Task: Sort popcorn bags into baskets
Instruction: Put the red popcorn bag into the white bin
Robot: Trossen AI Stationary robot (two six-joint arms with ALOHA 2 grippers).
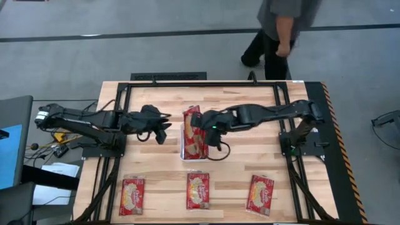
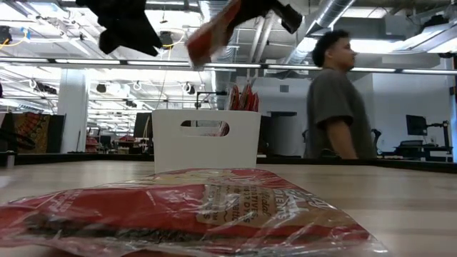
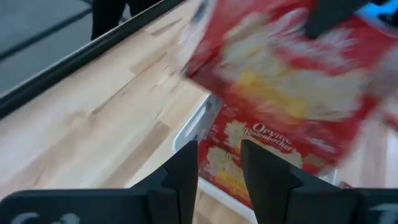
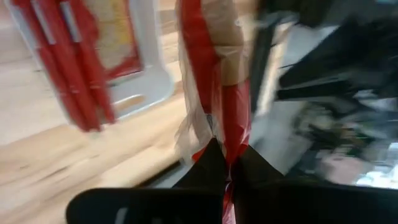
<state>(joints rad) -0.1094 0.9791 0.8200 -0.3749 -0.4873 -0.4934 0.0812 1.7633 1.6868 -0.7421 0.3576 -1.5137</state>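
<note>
A white basket [image 1: 183, 147] stands in the middle of the wooden table [image 1: 150, 165], already holding several red popcorn bags [image 1: 194, 145] stood on edge. The right gripper [image 1: 201, 122] hangs over the basket's far end with its jaws pinched tight on one more popcorn bag [image 1: 191, 116], which dangles above the rim, well clear of the table. The left gripper [image 1: 164, 128] hovers just beside the basket on its left side, its fingers [image 3: 188, 167] a narrow gap apart and holding nothing.

Three more bags lie flat in a row along the near edge: a left one [image 1: 132, 195], a middle one [image 1: 198, 189] and a right one [image 1: 260, 194], all well apart from the basket. In the low view the middle one fills the foreground and partly hides the basket's base.

A person [image 1: 277, 32] stands beyond the far edge of the table.

The left wrist view shows the words "Orville Redenbacher's" on a bag [image 3: 264, 140] in the basket.
</note>
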